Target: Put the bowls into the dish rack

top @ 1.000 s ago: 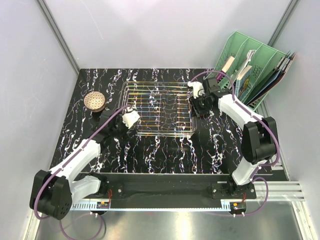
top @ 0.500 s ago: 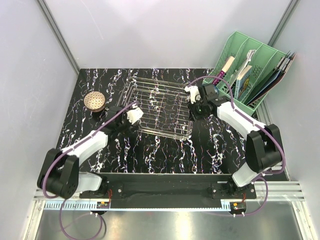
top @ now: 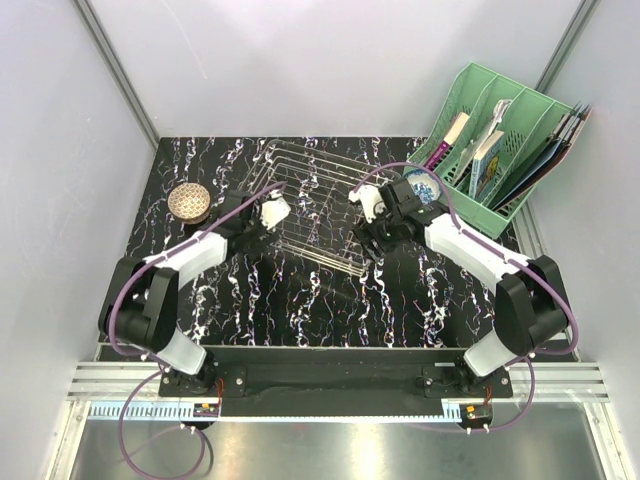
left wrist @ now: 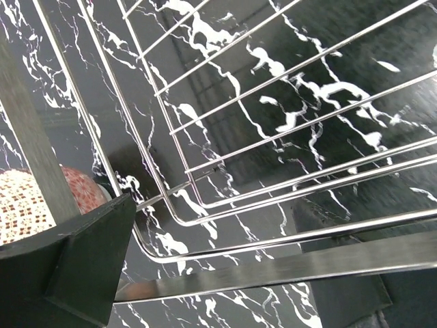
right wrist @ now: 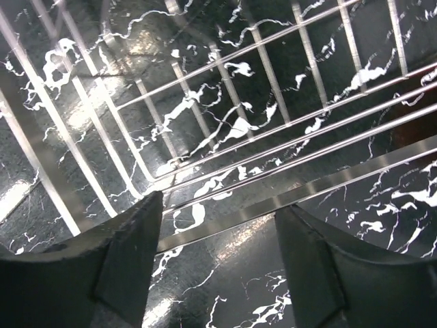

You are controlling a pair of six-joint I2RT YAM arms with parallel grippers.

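The silver wire dish rack [top: 312, 205] lies skewed at the table's middle, with no bowl in it. My left gripper [top: 272, 212] is at its left rim and my right gripper [top: 370, 225] at its right rim. In the left wrist view the left gripper [left wrist: 225, 273] is open, the rack's flat rim band [left wrist: 287, 263] running across the gap. The right gripper [right wrist: 218, 225] is open too, astride the rim band [right wrist: 307, 188]. A pink-red patterned bowl [top: 188, 201] sits at the far left, also seen as a bowl [left wrist: 24, 205] beside my left finger. A blue-and-white bowl [top: 425, 190] sits behind the right arm. Other bowls are out of view.
A green slotted file organiser [top: 500, 140] holding books and papers stands at the back right, close to the blue-and-white bowl. Grey walls enclose the black marbled table [top: 300, 300] on the left, back and right.
The rack has turned from square to skewed and shifted toward the back left. Both grippers moved with its sides, the right one swinging left and uncovering the blue-and-white bowl.
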